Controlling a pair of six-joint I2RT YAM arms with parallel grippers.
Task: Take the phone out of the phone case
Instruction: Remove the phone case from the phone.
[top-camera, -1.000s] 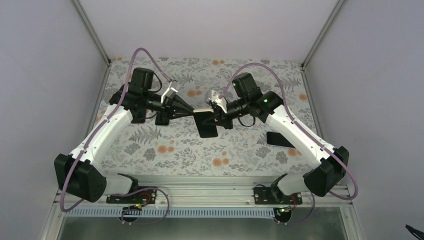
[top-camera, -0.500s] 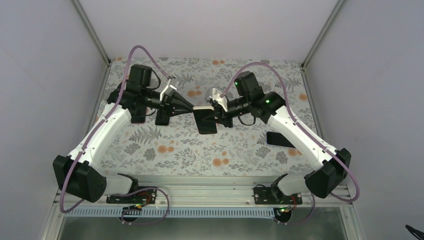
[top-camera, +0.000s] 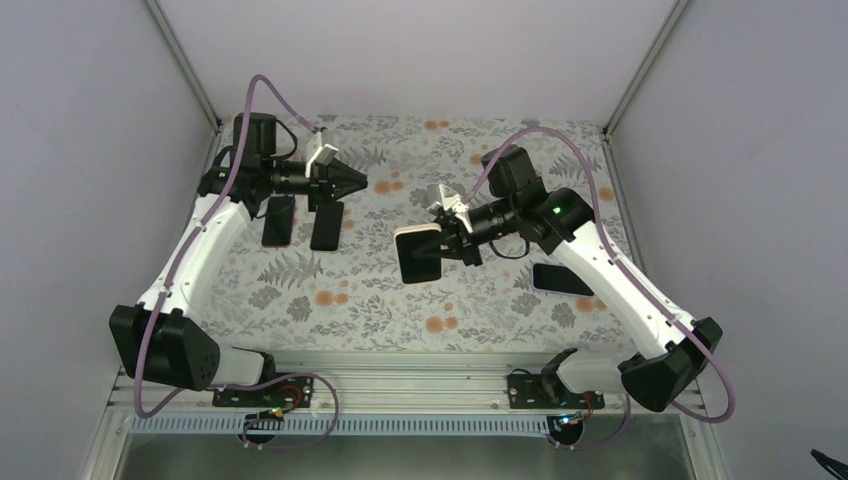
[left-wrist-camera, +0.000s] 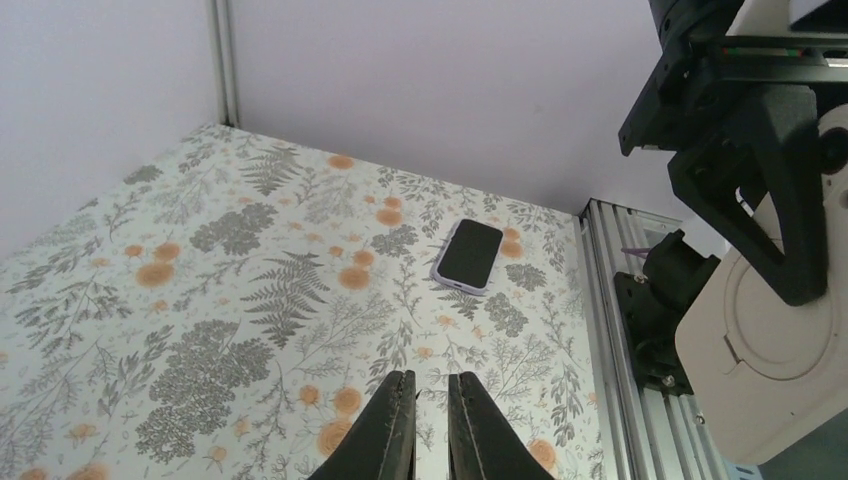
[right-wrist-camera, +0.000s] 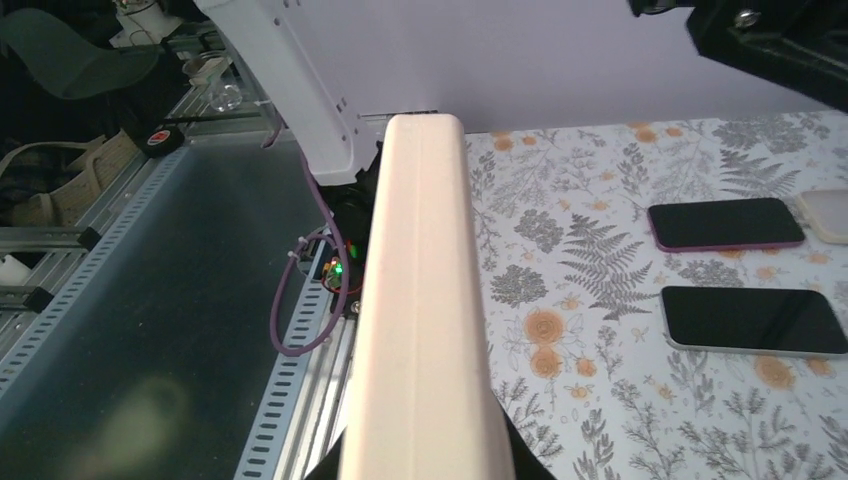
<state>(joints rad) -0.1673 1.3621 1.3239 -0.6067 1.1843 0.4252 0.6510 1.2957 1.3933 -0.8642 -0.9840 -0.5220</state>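
Pulled back leftward, the left claw (top-camera: 352, 183) is shut and empty, well apart from the phone case (top-camera: 415, 232). The right claw (top-camera: 447, 243) pinches the case above the counter (top-camera: 480, 300), the phone (top-camera: 418, 260) inside it. The left wrist view shows fingers nearly touching and a spare phone (left-wrist-camera: 468, 254) beyond them. Only the right wrist view shows the case's cream edge and two more phones (right-wrist-camera: 725, 223).

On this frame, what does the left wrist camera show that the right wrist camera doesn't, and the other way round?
Left wrist only: a lone phone in a pale case, lying flat near the rail.

Right wrist only: a pink-cased phone and a second phone lying side by side, plus the cables and bench beyond the table's edge.

Both: the floral table. Only the right wrist sees the edge of the cream phone case held by the right gripper.
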